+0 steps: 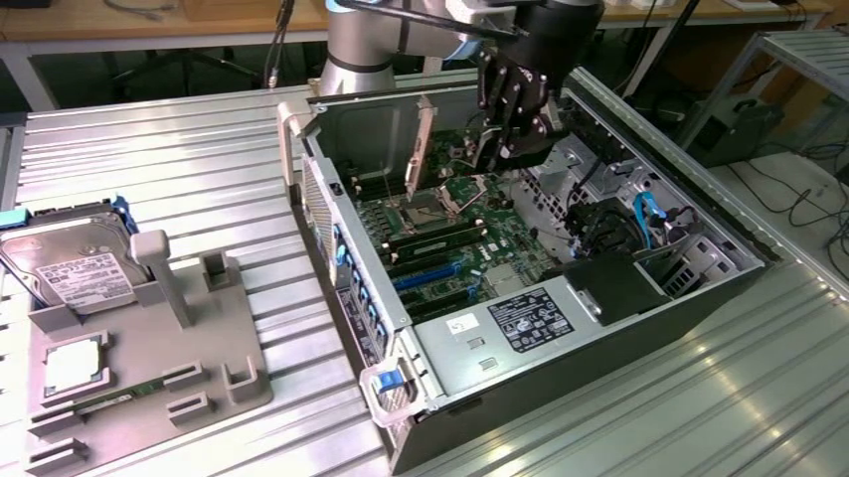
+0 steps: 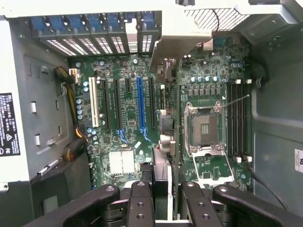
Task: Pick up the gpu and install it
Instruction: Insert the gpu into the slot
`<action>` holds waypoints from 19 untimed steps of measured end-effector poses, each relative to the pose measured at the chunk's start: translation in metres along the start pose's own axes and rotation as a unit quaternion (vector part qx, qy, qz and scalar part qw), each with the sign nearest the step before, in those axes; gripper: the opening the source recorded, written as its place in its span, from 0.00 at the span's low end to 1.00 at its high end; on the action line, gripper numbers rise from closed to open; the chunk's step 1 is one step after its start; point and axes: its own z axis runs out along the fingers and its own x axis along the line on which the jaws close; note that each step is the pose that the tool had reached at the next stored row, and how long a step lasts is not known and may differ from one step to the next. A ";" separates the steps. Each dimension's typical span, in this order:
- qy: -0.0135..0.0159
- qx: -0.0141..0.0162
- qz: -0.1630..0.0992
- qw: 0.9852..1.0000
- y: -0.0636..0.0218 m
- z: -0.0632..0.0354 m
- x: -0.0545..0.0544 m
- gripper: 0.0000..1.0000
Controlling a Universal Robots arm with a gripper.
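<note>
Pincer (image 2: 163, 201) is hanging over the open PC case (image 1: 743, 253), inside the chassis opening, clamped on the gpu (image 2: 165, 142). In the wrist view the card is sitting edge-on between the fingers (image 2: 140, 198), running out from them toward the rear slot openings, with its silvery bracket (image 2: 177, 40) at the far end near the blue slot covers (image 2: 102, 23). It is hovering above the motherboard (image 2: 128, 99), between the blue expansion slot (image 2: 140, 106) and the CPU socket (image 2: 202, 127); can't tell if the edge connector is touching a slot yet.

Handling, my read: card is looking thin, stiff and light, but fragile, with exposed components and an edge connector that won't tolerate side load. Best hold is across the flat faces near the top edge, as it is gripped now, keeping it upright.

In the exterior view, the grey parts fixture (image 1: 173, 348) is sitting on the ribbed metal surface (image 1: 199, 149) on the exterior view's left, with the hard drive (image 1: 74, 263) parked on it.
</note>
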 end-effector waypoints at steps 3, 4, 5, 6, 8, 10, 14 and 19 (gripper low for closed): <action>0.000 0.000 0.000 1.000 0.0006 0.0054 0.000 0.28; 0.000 0.000 -0.001 1.000 0.0010 0.0072 -0.001 0.28; 0.000 0.000 -0.001 1.000 0.0014 0.0092 -0.001 0.28; 0.000 0.000 -0.001 1.000 0.0023 0.0109 -0.001 0.28; 0.000 0.001 -0.003 1.000 0.0028 0.0135 -0.001 0.28; 0.000 0.004 -0.007 1.000 0.0030 0.0151 -0.002 0.28; 0.000 0.005 -0.012 1.000 0.0095 0.0222 -0.002 0.28; -0.005 0.004 -0.018 1.000 0.0133 0.0282 -0.001 0.28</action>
